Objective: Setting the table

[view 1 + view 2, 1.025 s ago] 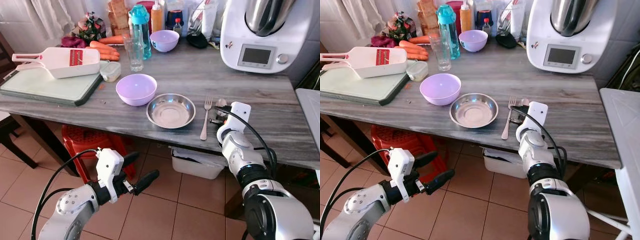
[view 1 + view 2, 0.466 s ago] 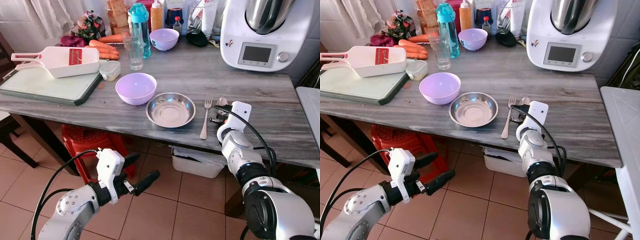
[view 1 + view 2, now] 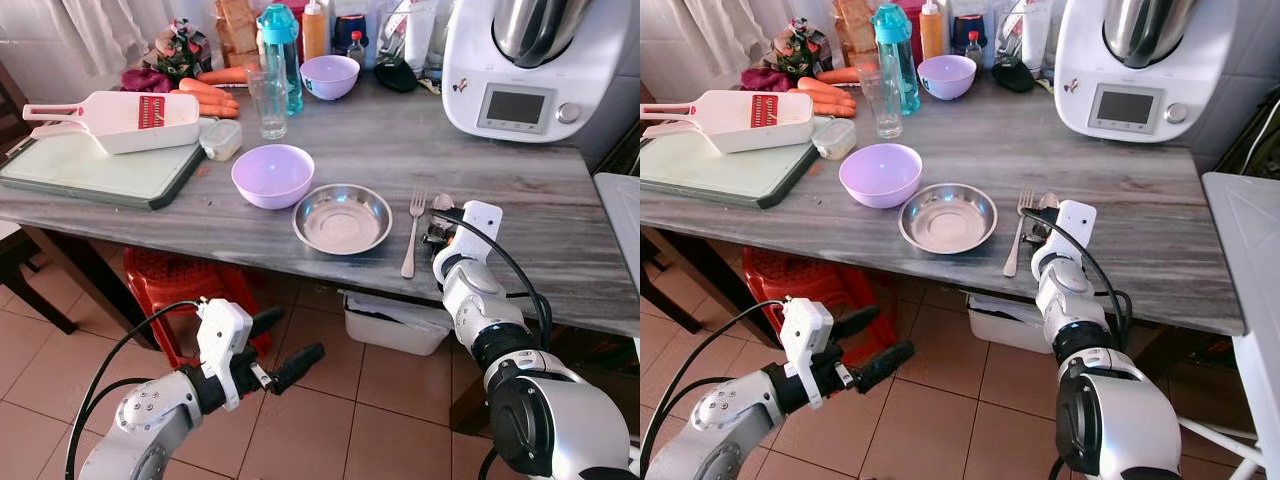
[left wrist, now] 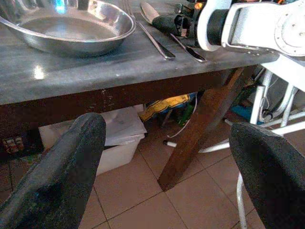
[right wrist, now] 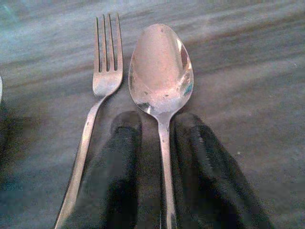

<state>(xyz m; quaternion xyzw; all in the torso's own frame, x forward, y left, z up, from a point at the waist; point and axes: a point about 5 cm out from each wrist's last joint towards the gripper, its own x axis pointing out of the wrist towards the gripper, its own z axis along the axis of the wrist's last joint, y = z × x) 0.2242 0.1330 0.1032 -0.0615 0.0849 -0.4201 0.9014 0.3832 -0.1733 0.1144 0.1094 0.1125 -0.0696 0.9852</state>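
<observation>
Grey wood-grain tabletop (image 3: pixel 500 190) crossed the frame above terracotta floor tiles. At lower left the left gripper (image 3: pixel 278 345) hung under the table edge, fingers apart. Centre held a steel plate (image 3: pixel 342 218), then a fork (image 3: pixel 412 235) — tines pointing away toward the far edge. Just beside it lay the spoon (image 5: pixel 161 71), parallel, bowl away, its handle between the right gripper (image 5: pixel 159 131) fingers, set close around it.
</observation>
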